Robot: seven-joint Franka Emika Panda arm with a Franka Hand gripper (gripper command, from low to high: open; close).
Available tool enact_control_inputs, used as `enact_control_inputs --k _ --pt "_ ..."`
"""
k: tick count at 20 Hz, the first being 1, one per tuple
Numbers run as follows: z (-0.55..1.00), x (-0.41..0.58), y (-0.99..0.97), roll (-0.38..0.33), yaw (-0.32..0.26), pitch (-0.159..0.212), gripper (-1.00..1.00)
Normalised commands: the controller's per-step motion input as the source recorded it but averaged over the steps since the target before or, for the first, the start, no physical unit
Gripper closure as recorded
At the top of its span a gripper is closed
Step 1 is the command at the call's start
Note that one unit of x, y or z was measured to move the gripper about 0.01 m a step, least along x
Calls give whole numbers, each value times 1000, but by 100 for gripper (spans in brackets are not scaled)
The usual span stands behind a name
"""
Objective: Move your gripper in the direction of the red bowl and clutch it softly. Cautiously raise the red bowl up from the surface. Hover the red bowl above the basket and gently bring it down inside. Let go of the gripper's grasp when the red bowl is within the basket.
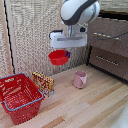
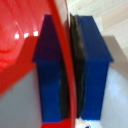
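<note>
The gripper (image 1: 66, 50) is pinching the rim of the red bowl (image 1: 58, 57) between its two blue fingers (image 2: 92, 70). In the wrist view one finger is sitting inside the rim and the other outside, both pressing tight on the thin red edge. The bowl is hanging high in the air, well above the surface (image 1: 95, 100), and tipping a little to one side.

Below it are a pink cup (image 1: 80, 79) and a small yellow-brown box (image 1: 43, 82). The basket (image 1: 20, 97) is sitting well apart, toward the exterior view's left, just beside the box.

The bowl is not over the basket yet, so it looks like the carrying part is only beginning. The rim is thin and shiny, so the bowl could be slipping out if the arm is moving too fast. If the arm is coming down too early, the bowl could be hitting the box or the basket's blue rim (image 1: 13, 78).
</note>
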Motion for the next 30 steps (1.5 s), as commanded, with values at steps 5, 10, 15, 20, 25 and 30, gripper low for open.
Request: enact_control_inputs --k 5,10,15,20,25,30 --pt "143 265 859 0 39 22 100" --pt "2 307 915 -6 3 -15 100" --pt "0 284 928 -3 0 -20 100" --pt "4 252 896 -13 6 -3 100" --pt "-256 205 564 -118 45 42 100" --pt "-424 190 45 -8 50 66 100"
